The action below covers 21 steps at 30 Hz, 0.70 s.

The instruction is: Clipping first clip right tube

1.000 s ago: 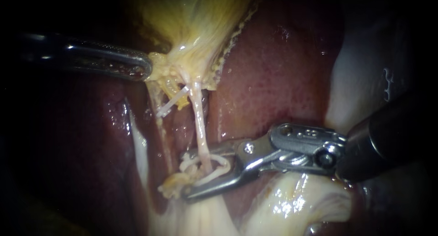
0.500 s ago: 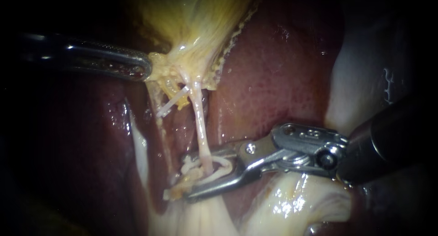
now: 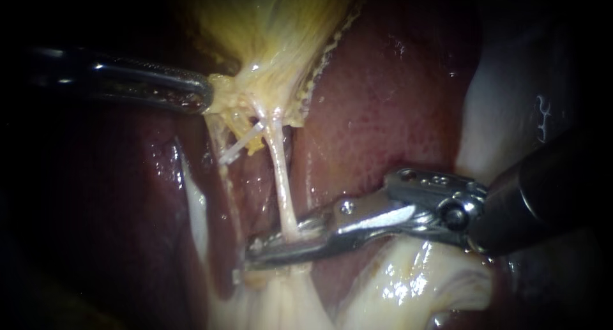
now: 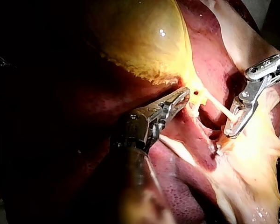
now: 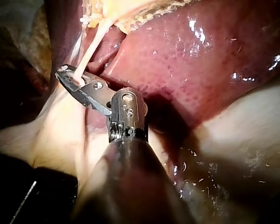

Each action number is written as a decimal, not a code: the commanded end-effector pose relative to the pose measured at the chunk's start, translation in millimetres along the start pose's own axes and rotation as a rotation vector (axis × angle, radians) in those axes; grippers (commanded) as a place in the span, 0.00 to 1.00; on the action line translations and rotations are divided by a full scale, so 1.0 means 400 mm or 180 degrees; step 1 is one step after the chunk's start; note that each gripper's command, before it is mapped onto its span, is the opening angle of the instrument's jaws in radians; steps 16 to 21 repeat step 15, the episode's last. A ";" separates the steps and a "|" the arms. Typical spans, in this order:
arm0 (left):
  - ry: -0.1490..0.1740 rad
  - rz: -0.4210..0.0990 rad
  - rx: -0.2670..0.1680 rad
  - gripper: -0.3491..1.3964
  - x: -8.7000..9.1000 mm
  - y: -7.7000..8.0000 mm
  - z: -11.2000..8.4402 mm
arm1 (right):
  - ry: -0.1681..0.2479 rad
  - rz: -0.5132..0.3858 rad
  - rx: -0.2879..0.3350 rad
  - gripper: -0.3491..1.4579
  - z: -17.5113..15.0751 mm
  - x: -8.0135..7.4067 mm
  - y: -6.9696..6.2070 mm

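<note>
While left instrument (image 3: pixel 205 95) clamps gallbladder (image 3: pixel 274 36), right instrument (image 3: pixel 257 250), jaws clamped across tube (image 3: pixel 279 177), should squeeze fully without twisting.

You see the dark red liver (image 3: pixel 383 100) glistening beside the yellow gallbladder (image 3: pixel 274 23), with pale tissue (image 3: pixel 415 285) lying below the liver.

The tally: two pairs and two singles.
From where I stand, I count two instruments, the left instrument (image 3: pixel 207 95) coming in from nine o'clock and the right instrument (image 3: pixel 262 250) from three o'clock, each ending in one pair of jaws; two pale tubes, the right tube (image 3: pixel 280 177) and a thinner tube (image 3: pixel 223 170) at its nine o'clock; one liver (image 3: pixel 383 113); and one gallbladder (image 3: pixel 274 36) up at twelve o'clock.
</note>
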 end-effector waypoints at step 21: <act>0.0004 0.0000 0.0009 0.00 0.0000 -0.0001 0.0003 | -0.0071 0.0008 -0.0030 0.00 0.0007 -0.0013 0.0004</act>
